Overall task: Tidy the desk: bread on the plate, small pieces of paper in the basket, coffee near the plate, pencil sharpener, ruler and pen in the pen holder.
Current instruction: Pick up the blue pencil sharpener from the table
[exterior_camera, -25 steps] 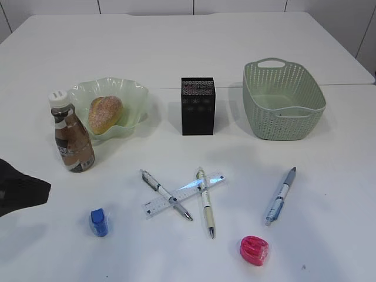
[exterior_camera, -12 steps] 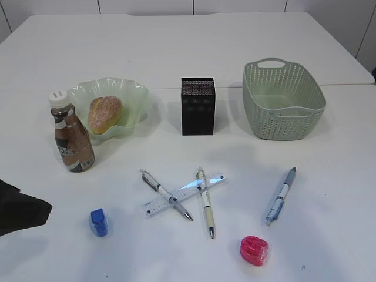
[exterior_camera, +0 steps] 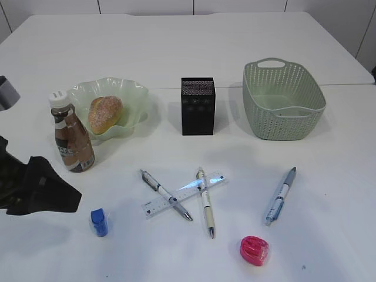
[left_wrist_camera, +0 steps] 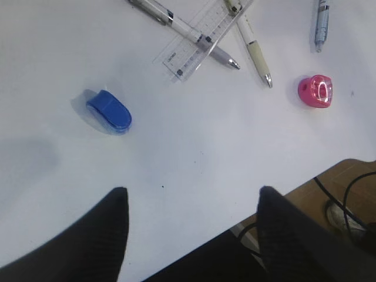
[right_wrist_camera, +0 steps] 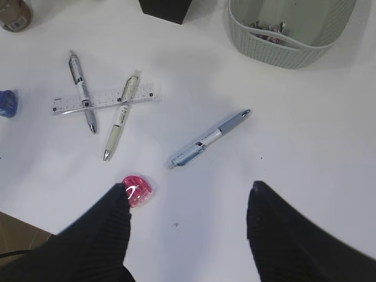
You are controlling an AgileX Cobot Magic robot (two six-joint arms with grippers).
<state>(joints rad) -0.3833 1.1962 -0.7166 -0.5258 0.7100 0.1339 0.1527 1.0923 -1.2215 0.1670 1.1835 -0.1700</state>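
Note:
The bread point(exterior_camera: 106, 113) lies in the ruffled glass plate point(exterior_camera: 134, 94), and the coffee point(exterior_camera: 71, 138) stands just left of it. The black pen holder point(exterior_camera: 198, 106) and the basket point(exterior_camera: 283, 100) stand at mid-table; small pieces of paper point(right_wrist_camera: 264, 26) lie in the basket. Two pens point(exterior_camera: 165, 194) point(exterior_camera: 205, 201) cross the clear ruler point(exterior_camera: 185, 194), and a third pen point(exterior_camera: 280, 195) lies to the right. My left gripper point(left_wrist_camera: 192, 191) is open and empty, short of a blue pencil sharpener point(left_wrist_camera: 109, 110). My right gripper point(right_wrist_camera: 188, 185) is open and empty, its left finger beside a pink pencil sharpener point(right_wrist_camera: 136, 190).
The desk's front edge point(left_wrist_camera: 305, 188) runs just under my left gripper, with cables and floor beyond it. In the exterior view the left arm point(exterior_camera: 35, 188) reaches in from the left edge, left of the blue sharpener point(exterior_camera: 98, 222).
My left arm has come further into the exterior view from the left, toward the blue sharpener. Nothing on the desk has moved.

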